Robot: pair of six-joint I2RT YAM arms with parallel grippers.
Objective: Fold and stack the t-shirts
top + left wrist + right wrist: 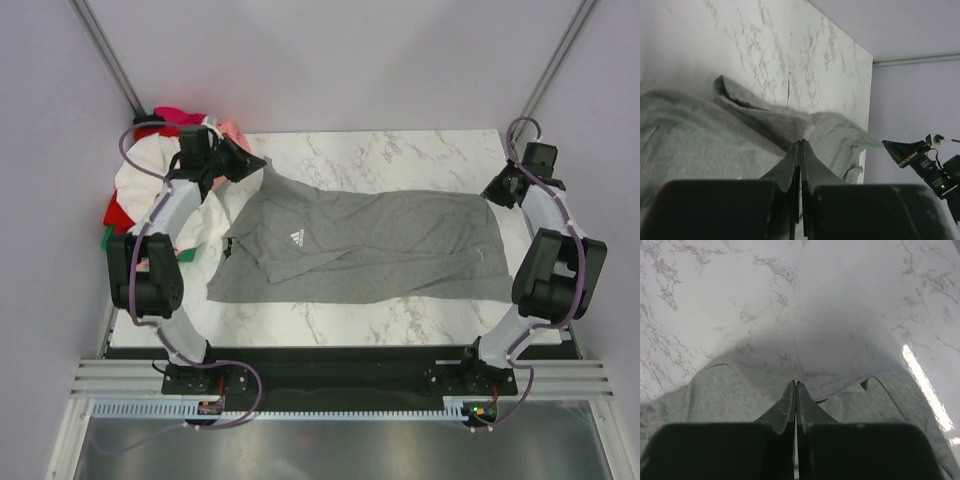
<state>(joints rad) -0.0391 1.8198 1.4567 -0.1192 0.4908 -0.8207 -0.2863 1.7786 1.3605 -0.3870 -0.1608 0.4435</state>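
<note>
A grey t-shirt (380, 245) with a small white chest logo (297, 237) lies spread across the marble table (400, 155). My left gripper (252, 165) is shut on its far left corner and holds that corner lifted; in the left wrist view (801, 142) the cloth (700, 145) hangs from the tips. My right gripper (493, 192) is shut on the shirt's far right corner, low over the table; in the right wrist view (795, 383) grey cloth (715, 395) gathers at the tips. The near half of the shirt rests flat.
A pile of other t-shirts (150, 180), white, red, pink and a bit of green, sits at the table's far left edge behind the left arm. Bare marble (330, 318) shows in front of the shirt. Grey walls close both sides.
</note>
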